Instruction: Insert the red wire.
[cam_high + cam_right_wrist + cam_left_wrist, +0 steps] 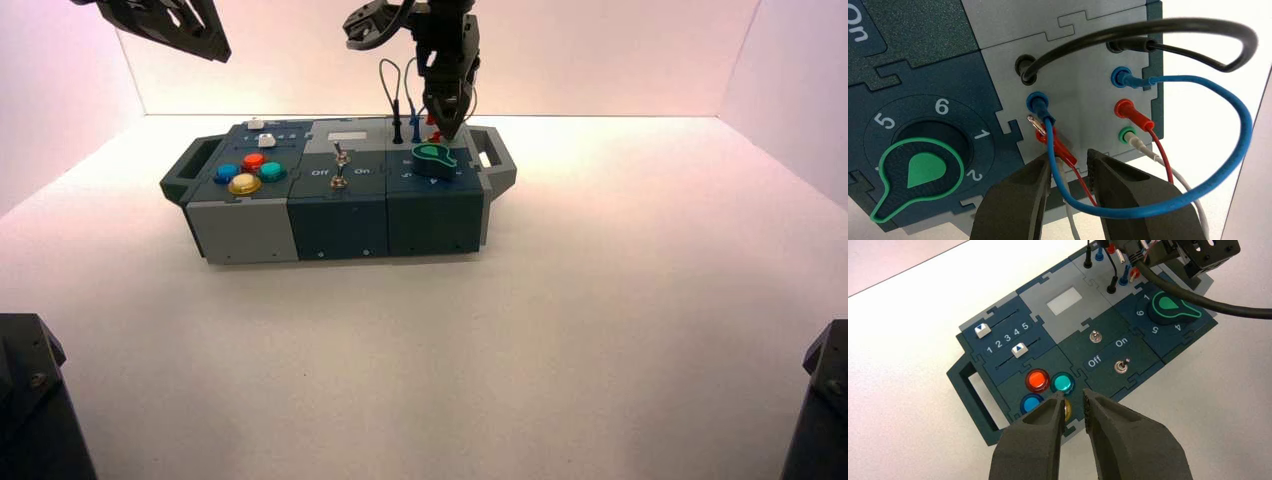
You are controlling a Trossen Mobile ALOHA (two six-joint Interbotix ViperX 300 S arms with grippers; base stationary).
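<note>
1. Right gripper (1065, 162): at work over the grey socket panel, far right part of the box, just beyond the green-marked knob (927, 170). Fingers spread, one either side of the near red plug (1063, 151); no pinch visible. Placement presumably lets them close across its sleeve.
2. Red wire (1162, 152): far plug (1134, 115) sits in the far red socket. Near plug lies aslant over the near red socket (1040, 136), bare metal tip showing, so not inserted. It likely needs gripping and tipping upright before pressing in.
3. Blue lead (1243, 120) loops across the right fingers; white lead (1068, 200) runs between them. Either could be caught as they close. Black lead (1168, 25) arches near the blue one, both ends plugged.
4. Left gripper (1073, 396): idle, above and beyond the box's left side, fingers slightly parted, nothing between them. Standing off probably leaves the right arm room.
</note>
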